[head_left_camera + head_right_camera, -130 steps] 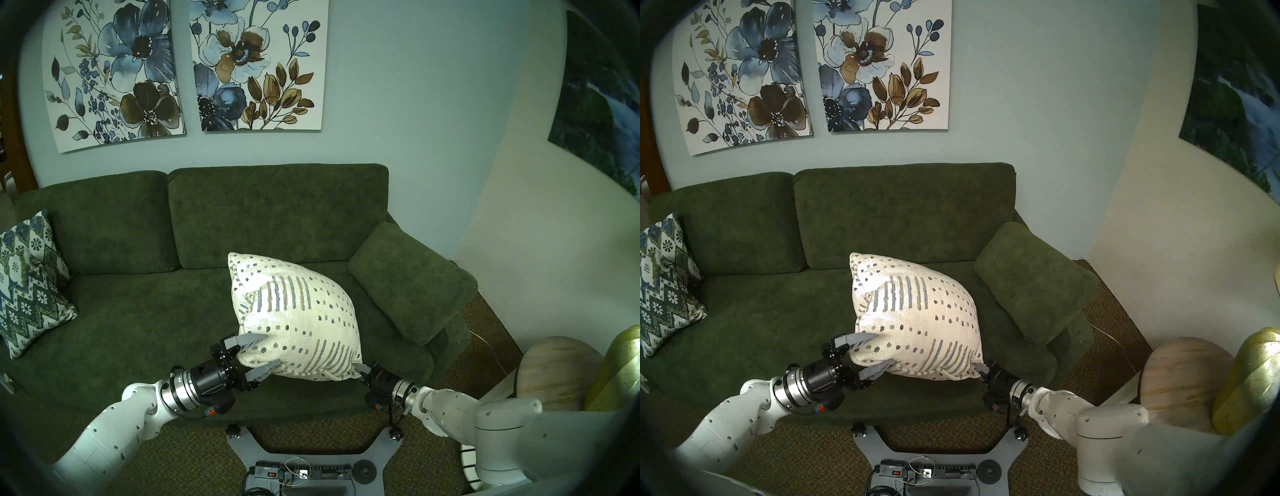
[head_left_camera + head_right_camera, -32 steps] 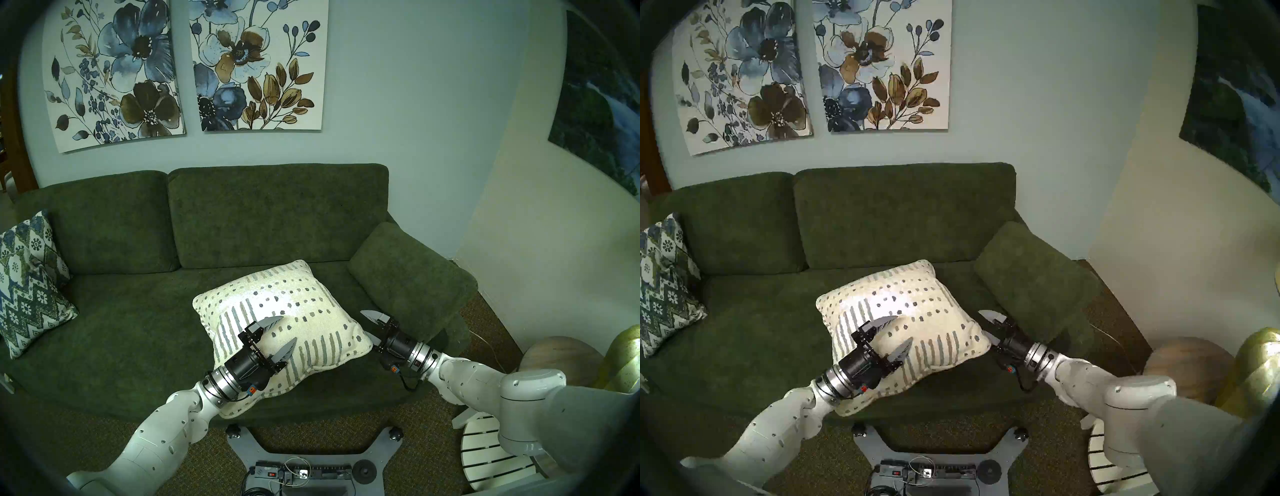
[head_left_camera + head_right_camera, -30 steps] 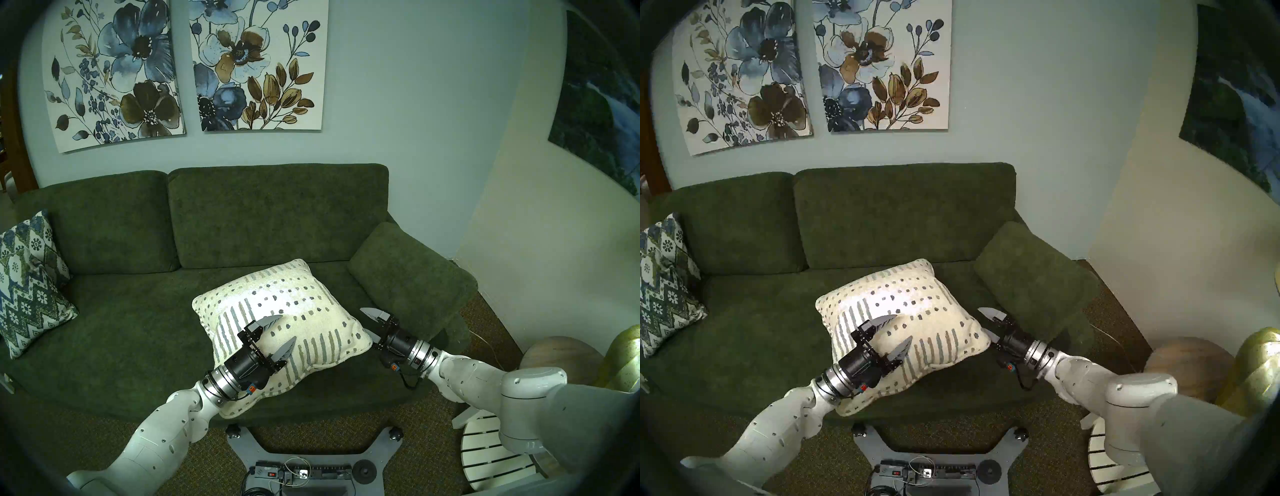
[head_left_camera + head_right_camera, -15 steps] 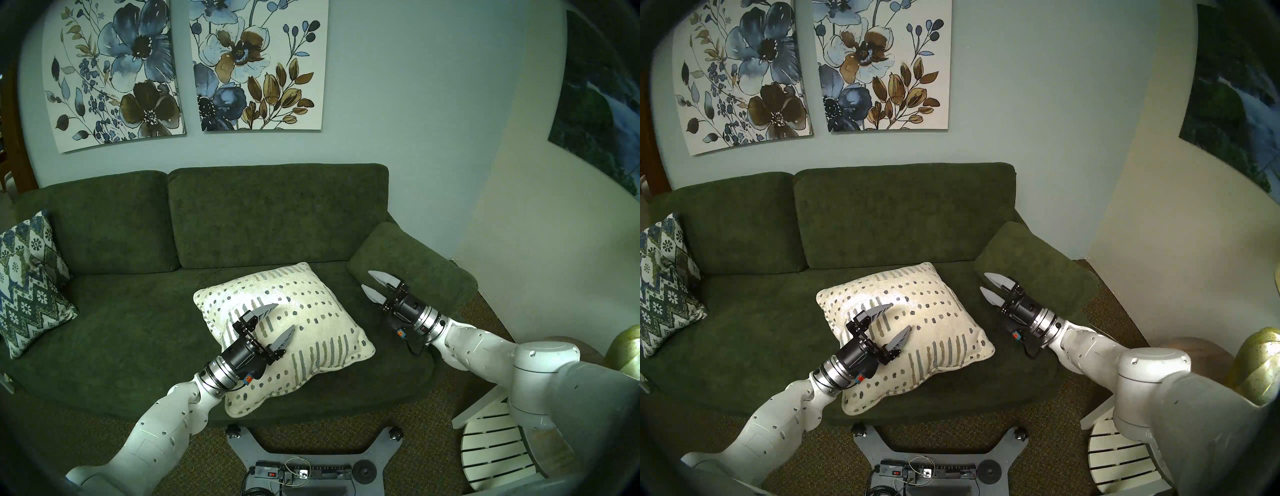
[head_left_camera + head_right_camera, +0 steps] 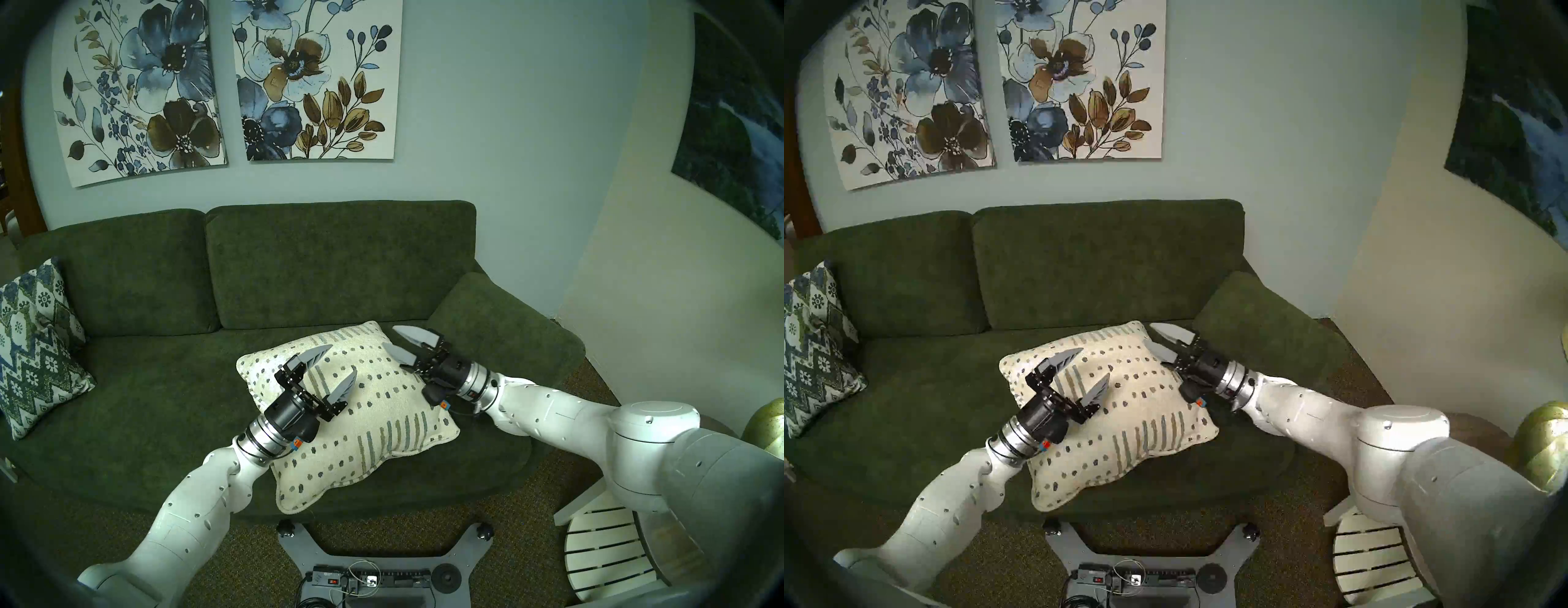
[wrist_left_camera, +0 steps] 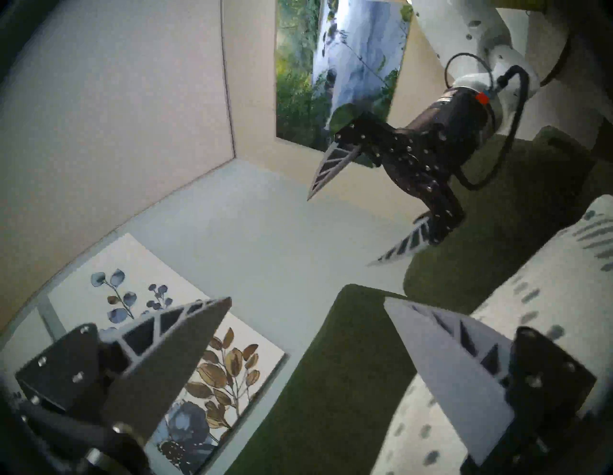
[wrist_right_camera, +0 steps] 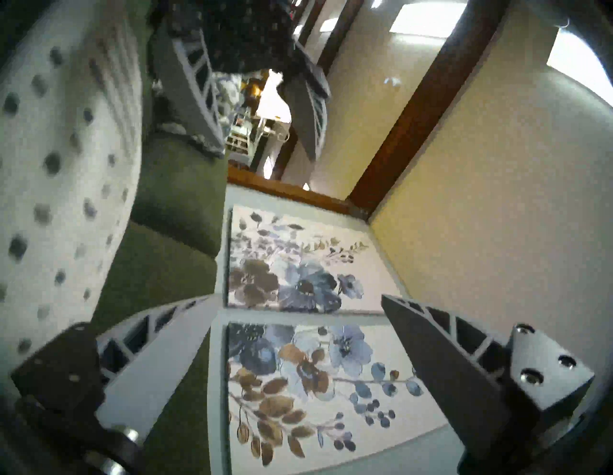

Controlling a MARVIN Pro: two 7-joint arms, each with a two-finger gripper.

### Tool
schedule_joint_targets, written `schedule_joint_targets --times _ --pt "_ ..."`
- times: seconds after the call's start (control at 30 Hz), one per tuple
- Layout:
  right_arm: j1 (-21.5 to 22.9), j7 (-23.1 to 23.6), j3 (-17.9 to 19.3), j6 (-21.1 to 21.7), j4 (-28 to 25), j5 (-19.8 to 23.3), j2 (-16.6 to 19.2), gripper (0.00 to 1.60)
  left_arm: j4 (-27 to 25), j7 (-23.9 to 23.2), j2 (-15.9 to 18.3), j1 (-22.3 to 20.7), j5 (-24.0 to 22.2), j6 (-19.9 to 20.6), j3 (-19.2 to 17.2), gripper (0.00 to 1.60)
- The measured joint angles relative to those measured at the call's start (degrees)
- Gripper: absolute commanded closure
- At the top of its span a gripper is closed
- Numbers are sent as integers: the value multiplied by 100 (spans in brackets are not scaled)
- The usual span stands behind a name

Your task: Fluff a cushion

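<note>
I count one cream dashed cushion (image 5: 360,407) at the centre of the frame, and one zigzag-patterned pillow (image 5: 36,344) at the left edge: two loose pillows in all. There is one green sofa (image 5: 169,382), with two back cushions (image 5: 339,263) across the middle and one green bolster (image 5: 509,322) at the right end. Three pictures hang on the walls: two floral canvases (image 5: 318,76) at upper left and upper centre, one landscape print (image 5: 738,127) at upper right. I have two arms in view, left gripper (image 5: 341,366) and right gripper (image 5: 393,339), two fingers (image 5: 315,356) on each, four in total. One white slatted stool (image 5: 602,556) sits at lower right.
</note>
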Motion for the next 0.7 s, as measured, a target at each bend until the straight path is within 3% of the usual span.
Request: schedule_joint_targets --times 0.17,0.47,0.7 --pt "-106 90 -234 74 -26 -198 -182 0 -158 -37 196 89 6 -36 -219 0" --pt "-388 569 -469 113 541 -294 -388 0 798 -61 336 227 133 -37 -358 0" --pt "-582 853 -557 64 826 -270 -570 0 1466 -91 88 131 228 37 -162 0"
